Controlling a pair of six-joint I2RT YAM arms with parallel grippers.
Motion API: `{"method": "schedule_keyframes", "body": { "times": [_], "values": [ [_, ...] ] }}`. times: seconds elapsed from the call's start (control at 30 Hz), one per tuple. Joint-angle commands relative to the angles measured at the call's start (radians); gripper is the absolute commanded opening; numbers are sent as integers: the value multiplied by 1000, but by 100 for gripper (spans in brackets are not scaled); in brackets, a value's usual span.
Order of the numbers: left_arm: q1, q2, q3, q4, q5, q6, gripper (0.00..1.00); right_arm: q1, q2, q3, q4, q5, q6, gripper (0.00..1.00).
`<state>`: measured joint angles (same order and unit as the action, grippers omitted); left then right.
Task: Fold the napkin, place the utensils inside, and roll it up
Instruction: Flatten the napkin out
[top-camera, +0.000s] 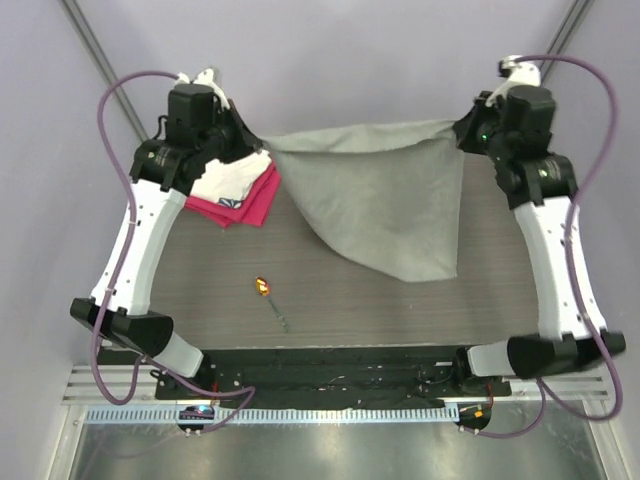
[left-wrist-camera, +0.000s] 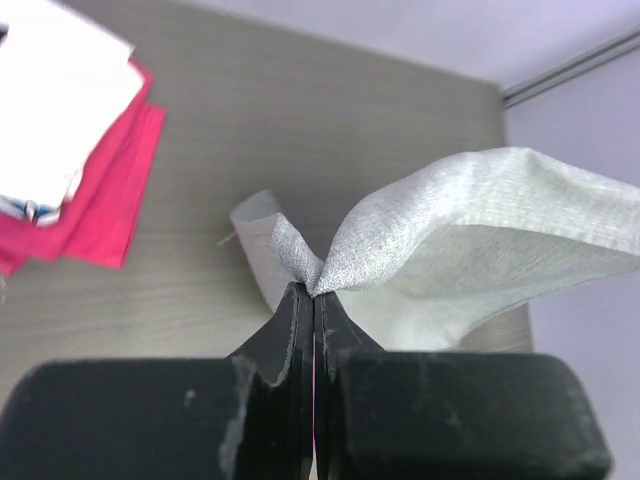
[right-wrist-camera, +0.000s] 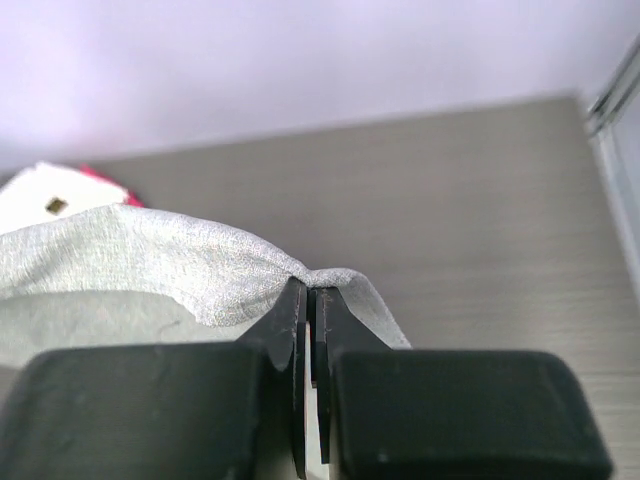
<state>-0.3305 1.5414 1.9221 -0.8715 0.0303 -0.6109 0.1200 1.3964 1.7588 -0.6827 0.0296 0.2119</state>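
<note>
The napkin (top-camera: 385, 200) is lifted over the far half of the desk (top-camera: 400, 310), strung by its top edge between my two hands. My left hand (left-wrist-camera: 314, 292) is pressed together on the far-left corner, with a tuft of grey cloth bunched at the tips. My right hand (right-wrist-camera: 310, 292) is pinched on the far-right corner the same way. The held edge runs left to right across the far side and sags a little in the middle. Below it the cloth falls toward me and narrows to a loose point hanging in the air at the right, so more of the sheet hangs near my right arm than my left.

I judge this to be the spreading of the napkin, before the fold. With both corners gripped, the next move would swing the cloth out and lay it flat on the desk. Because the cloth hangs unevenly, it may not land squarely.

The utensil (top-camera: 272, 303) lies on the desk well apart from the napkin, nearer to me and to the left, closest to my left arm. Its orange end points far-left and its stem near-right. The white cloth (top-camera: 232, 180) lies on the red cloth (top-camera: 255, 208) beside my left hand, apart from the napkin's corner.
</note>
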Motion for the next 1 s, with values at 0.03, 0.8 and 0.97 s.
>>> {"method": "schedule_keyframes", "body": {
  "times": [0.03,0.8,0.97],
  "values": [
    [5,-73,143,-20,65,53,0,-3,-213,-33,90,110,-61,1],
    [7,-72,110,34,160,-73,0,-3,-289,-54,90,381,-80,1],
    [42,195,159,109,174,-61,0,-67,-97,-156,207,366,-128,1]
  ]
}}
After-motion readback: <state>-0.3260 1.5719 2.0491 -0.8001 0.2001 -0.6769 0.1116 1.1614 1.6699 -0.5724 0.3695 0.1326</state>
